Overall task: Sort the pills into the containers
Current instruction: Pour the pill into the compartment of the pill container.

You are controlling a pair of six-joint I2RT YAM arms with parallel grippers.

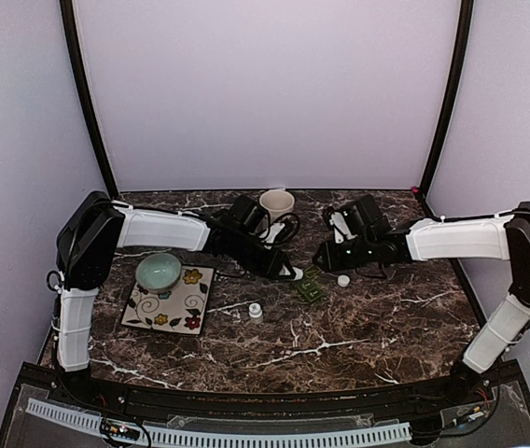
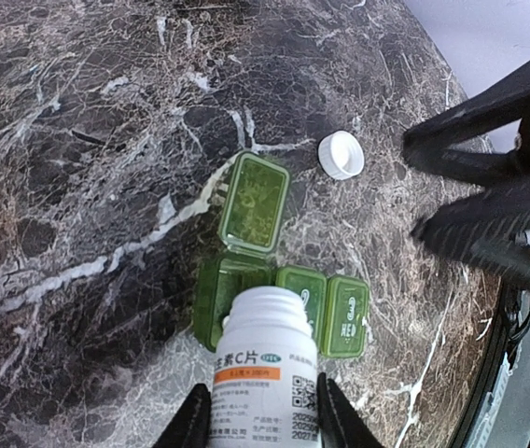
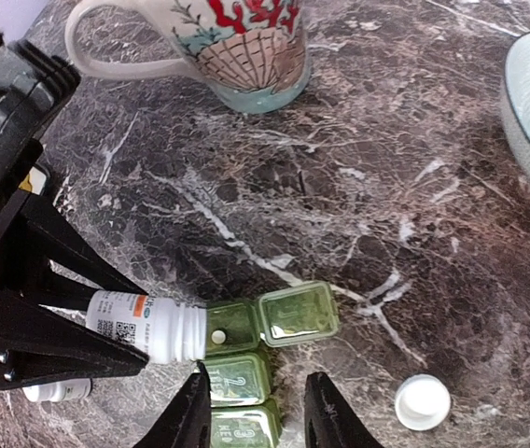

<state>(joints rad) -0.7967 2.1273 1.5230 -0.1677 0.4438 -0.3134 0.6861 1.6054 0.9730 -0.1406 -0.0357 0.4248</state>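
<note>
Green and small, the pill box (image 2: 326, 313) lies near the middle of the marble surface (image 2: 78, 187), one end compartment with its lid (image 2: 256, 201) flipped back and the other two closed. The step in hand looks like the pouring. The left gripper (image 2: 263, 399) is clamped on a white pill bottle (image 2: 265, 364), uncapped and tipped so its mouth sits right over the open compartment, and the right wrist view shows one white pill (image 3: 218, 336) lying in that cell. The right gripper (image 3: 251, 399) holds nothing, its jaws partly apart. It hangs above and just beside the closed end of the box, not touching it as far as I can tell. The bottle's cap (image 2: 341, 155) lies on the surface near the raised lid. Next, I judge, the bottle needs a small, gentle tilt or shake so pills drop singly into the cell rather than spill past its rim.
</note>
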